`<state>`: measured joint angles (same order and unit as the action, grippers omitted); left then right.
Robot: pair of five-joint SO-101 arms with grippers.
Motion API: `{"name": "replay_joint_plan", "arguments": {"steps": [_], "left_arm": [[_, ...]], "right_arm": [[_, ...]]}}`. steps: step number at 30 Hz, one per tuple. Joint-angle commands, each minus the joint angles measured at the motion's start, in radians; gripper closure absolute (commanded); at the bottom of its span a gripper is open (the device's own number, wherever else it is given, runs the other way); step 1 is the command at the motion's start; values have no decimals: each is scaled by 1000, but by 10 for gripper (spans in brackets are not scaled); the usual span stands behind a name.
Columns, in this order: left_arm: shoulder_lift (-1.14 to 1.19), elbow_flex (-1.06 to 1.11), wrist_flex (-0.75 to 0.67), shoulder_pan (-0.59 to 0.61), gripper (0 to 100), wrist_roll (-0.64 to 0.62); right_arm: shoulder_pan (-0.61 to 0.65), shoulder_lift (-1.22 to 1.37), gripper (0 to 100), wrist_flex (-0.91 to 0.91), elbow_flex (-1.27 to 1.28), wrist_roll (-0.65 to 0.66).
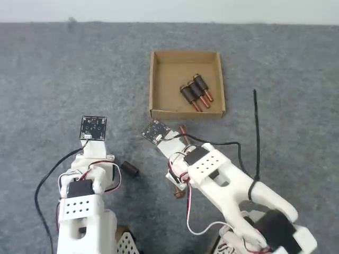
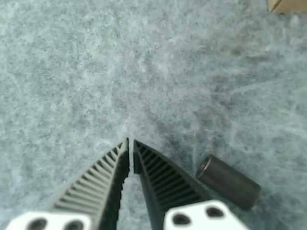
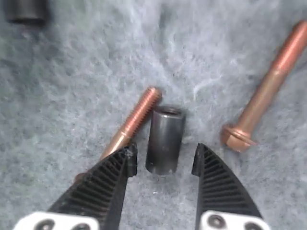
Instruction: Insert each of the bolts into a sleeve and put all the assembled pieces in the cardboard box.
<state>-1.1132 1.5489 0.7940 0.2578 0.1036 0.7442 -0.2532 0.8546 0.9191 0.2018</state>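
My right gripper (image 3: 164, 155) is open, its fingers on either side of a dark sleeve (image 3: 165, 139) that lies on the grey mat. One copper bolt (image 3: 132, 122) lies right beside that sleeve, against one finger. A second bolt (image 3: 268, 91) lies farther off. My left gripper (image 2: 130, 143) is shut on nothing, just above the mat. Another dark sleeve (image 2: 229, 181) lies close beside it. In the high view this sleeve (image 1: 129, 169) lies between the left arm (image 1: 87, 174) and the right arm (image 1: 212, 169). The cardboard box (image 1: 154, 84) holds three assembled pieces (image 1: 196, 92).
The box stands at the back middle of the grey mat (image 1: 53, 79). A black cable (image 1: 257, 132) runs along the right arm's far side. A bolt's tip (image 1: 183, 129) shows between the right arm and the box. A bolt head (image 1: 179, 193) pokes out under the arm.
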Motion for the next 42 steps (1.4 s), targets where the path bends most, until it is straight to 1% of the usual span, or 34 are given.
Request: {"name": "replay_joint_plan", "arguments": {"steps": [1, 7, 13, 15, 18, 21, 24, 28, 36, 42], "left_arm": [[-20, -5, -26, 5, 991, 9], [-20, -5, -26, 5, 991, 9], [-20, -5, -26, 5, 991, 9], [-20, -5, -26, 5, 991, 9], [-20, -5, -26, 5, 991, 9], [-20, -5, -26, 5, 991, 9], [-20, -5, -26, 5, 991, 9], [-20, -5, -26, 5, 991, 9], [-20, -5, -26, 5, 991, 9], [-20, -5, -26, 5, 991, 9]], "right_arm": [[-15, 19, 822, -7, -78, 14], [-15, 73, 822, 12, -115, 54], [-15, 76, 824, -4, -115, 54], [-15, 77, 864, -4, -115, 54], [-15, 79, 997, -4, -117, 54], [-19, 73, 967, 7, -117, 54], [-42, 51, 993, 51, -138, 51], [-124, -54, 991, 134, -163, 46], [-360, -291, 991, 166, -92, 43], [-522, -312, 990, 162, -54, -51]]}}
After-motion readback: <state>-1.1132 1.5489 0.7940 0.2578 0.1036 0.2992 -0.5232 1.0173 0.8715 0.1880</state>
